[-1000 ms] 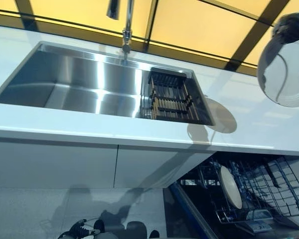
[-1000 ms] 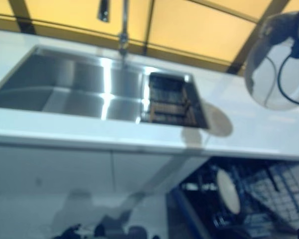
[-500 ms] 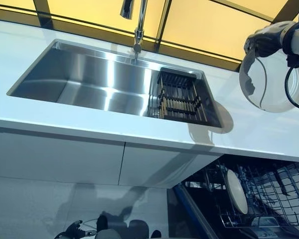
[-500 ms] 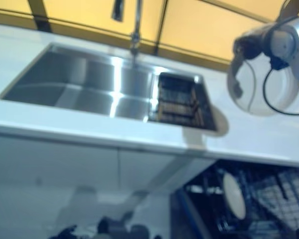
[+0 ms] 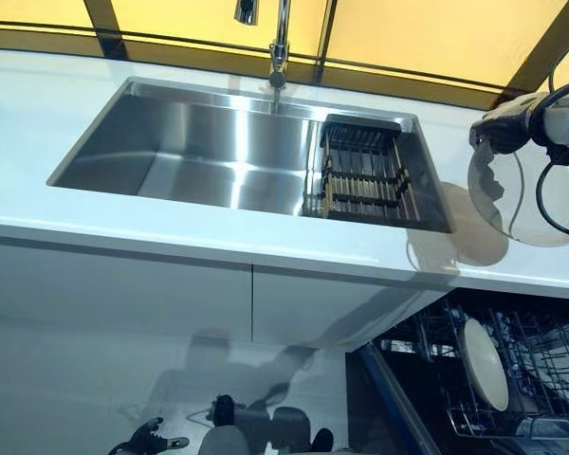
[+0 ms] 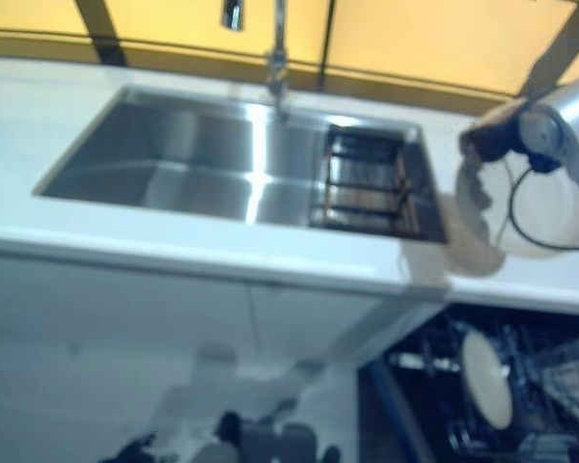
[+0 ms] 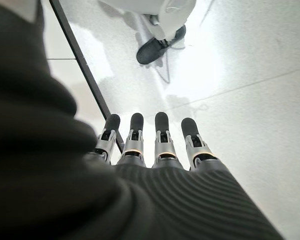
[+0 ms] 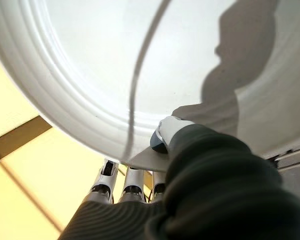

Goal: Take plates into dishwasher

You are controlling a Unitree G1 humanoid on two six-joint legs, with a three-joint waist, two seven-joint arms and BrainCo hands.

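My right hand (image 5: 512, 123) holds a white plate (image 5: 541, 204) by its rim above the white counter, right of the sink. In the right wrist view the thumb (image 8: 166, 135) presses on the plate's face (image 8: 140, 60) and the fingers (image 8: 125, 187) curl behind its rim. The open dishwasher's lower rack (image 5: 522, 370) shows at the bottom right, with one white plate (image 5: 484, 363) standing on edge in it. My left hand (image 7: 150, 150) hangs low over the floor with straight fingers, holding nothing.
A steel sink (image 5: 218, 156) with a tap (image 5: 279, 38) sits in the white counter (image 5: 123, 237); a dark drying rack (image 5: 363, 172) fills its right end. White cabinet doors (image 5: 123, 303) stand below. My own foot (image 7: 157, 45) shows on the floor.
The camera has swung, so the whole scene shifted right. My right hand with the plate has come lower, now just over the counter by the sink's right end.
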